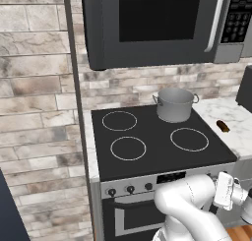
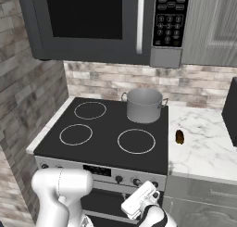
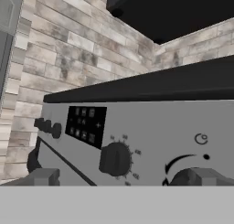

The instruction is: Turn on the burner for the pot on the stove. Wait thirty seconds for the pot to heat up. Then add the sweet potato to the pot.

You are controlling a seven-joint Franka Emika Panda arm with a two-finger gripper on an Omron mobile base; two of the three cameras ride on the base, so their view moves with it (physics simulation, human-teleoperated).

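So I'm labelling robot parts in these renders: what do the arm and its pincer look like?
The arm is made of glossy white, rounded, tube-like segments, with a boxy white hand section near the wrist in both base views and a dark joint at the wrist. No cables or markings show. The pincer has two small, blocky dark grey fingertips, seen in the hand view.

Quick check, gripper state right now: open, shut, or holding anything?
Gripper: open and holding nothing, its two dark fingertips spread to either side of a small black knob on the steel front of the stove.
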